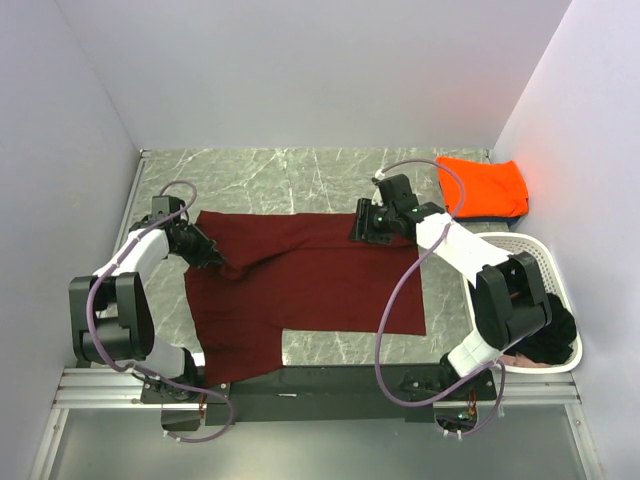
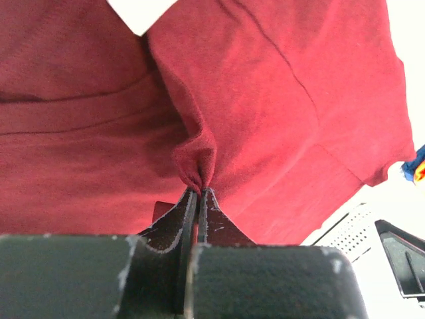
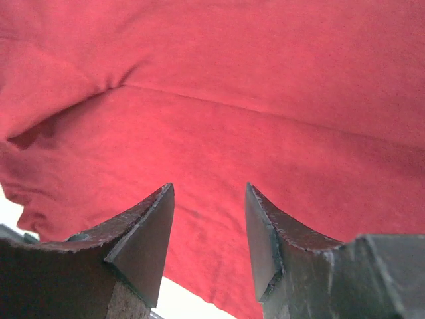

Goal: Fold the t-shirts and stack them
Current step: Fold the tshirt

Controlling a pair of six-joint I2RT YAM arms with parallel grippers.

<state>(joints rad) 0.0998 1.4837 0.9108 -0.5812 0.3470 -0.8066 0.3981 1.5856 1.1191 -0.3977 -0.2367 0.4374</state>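
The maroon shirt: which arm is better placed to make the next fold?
Probably the left arm: the left gripper is shut on a pinch of the maroon shirt, ready to pull it over. The right gripper is open over the cloth, gripping nothing.

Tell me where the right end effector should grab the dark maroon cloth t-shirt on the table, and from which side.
Probably the far right corner of the dark maroon cloth t-shirt, just below the open right end effector. Come straight down and pinch up a ridge, since the cloth lies flat there. That mirrors the left end effector, shut on a fold at the left side.
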